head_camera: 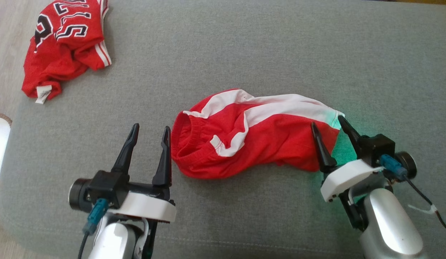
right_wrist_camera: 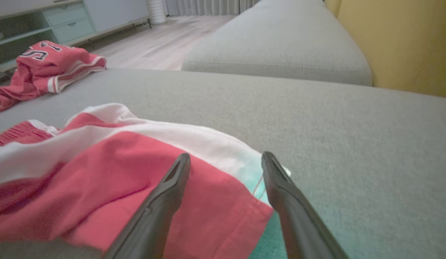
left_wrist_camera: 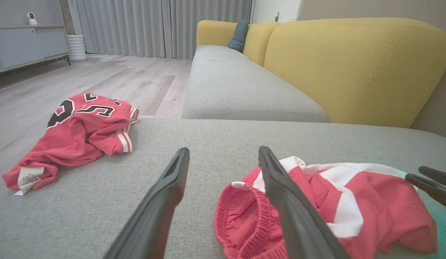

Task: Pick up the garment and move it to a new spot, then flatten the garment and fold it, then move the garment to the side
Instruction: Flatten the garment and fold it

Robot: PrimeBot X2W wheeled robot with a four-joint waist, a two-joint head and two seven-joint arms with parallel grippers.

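garment: red shorts with white stripes are lying crumpled mid-frame on the grey cushion, waistband facing left.
left end effector: hovering at the lower left, jaws spread wide, gripping nothing, just beside the waistband.
right end effector: sitting at the lower right, jaws spread wide around the hem end, gripping nothing.
progress: the shorts are looking unflattened and unfolded, so flattening, folding and moving aside are probably all waiting.
other garment: a red jersey is lying bunched at the upper left.
views: the left wrist view is showing the waistband elastic and a yellow sofa back; the right wrist view is showing the hem between the fingers.
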